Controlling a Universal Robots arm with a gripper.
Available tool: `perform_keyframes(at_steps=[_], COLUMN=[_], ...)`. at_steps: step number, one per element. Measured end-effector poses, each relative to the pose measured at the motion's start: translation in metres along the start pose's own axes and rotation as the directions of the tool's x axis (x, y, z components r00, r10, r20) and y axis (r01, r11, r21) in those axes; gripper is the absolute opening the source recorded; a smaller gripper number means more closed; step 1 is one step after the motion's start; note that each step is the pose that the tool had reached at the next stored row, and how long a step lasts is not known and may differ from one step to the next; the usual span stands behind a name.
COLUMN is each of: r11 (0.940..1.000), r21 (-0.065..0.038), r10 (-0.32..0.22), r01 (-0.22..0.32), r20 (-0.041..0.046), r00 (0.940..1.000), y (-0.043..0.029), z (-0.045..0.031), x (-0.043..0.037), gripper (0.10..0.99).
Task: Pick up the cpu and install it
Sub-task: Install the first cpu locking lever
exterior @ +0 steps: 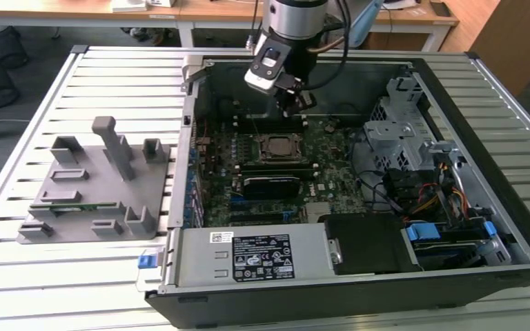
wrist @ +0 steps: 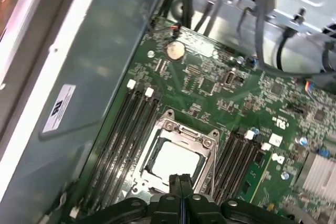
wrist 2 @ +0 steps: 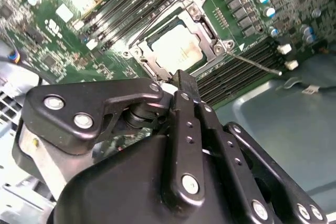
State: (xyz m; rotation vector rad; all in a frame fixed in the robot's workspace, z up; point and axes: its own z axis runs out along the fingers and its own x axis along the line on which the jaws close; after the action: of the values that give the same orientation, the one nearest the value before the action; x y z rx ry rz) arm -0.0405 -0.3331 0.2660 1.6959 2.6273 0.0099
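The cpu [exterior: 275, 145], a silver-topped square chip, lies flat inside the metal frame of the motherboard socket in the open computer case [exterior: 177, 207]. It shows in both wrist views, pale and shiny, in the second [wrist 2: 176, 49] and in the first [wrist: 174, 159]. My gripper [exterior: 294, 114] hangs just above the socket's far edge, and its black fingers are pressed together with nothing between them. The joined tips [wrist: 181, 181] hover over the socket's far edge; in the second wrist view the gripper [wrist 2: 184, 81] sits just beside the socket frame.
Empty memory slots [wrist: 123, 129] flank the socket on both sides. A grey fixture [exterior: 99, 186] holding a green memory stick [exterior: 72, 205] stands on the slatted table at the exterior view's left. A power supply [exterior: 246, 255], a drive cage [exterior: 401, 131] and cables [exterior: 430, 200] crowd the case.
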Motion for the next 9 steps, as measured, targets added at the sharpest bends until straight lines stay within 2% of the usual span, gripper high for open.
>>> perform_keyframes(at_steps=[4,9], r11=[0.9973,0.9869], r21=[-0.001,-0.002], r10=[-0.074,-0.161], r01=[0.074,0.161], r20=[-0.0009,-0.0020], r00=[0.9973,0.9869], y=[0.0000,0.0000], z=[0.0003,0.0010], x=[0.0000,0.0000], gripper=[0.106,0.106])
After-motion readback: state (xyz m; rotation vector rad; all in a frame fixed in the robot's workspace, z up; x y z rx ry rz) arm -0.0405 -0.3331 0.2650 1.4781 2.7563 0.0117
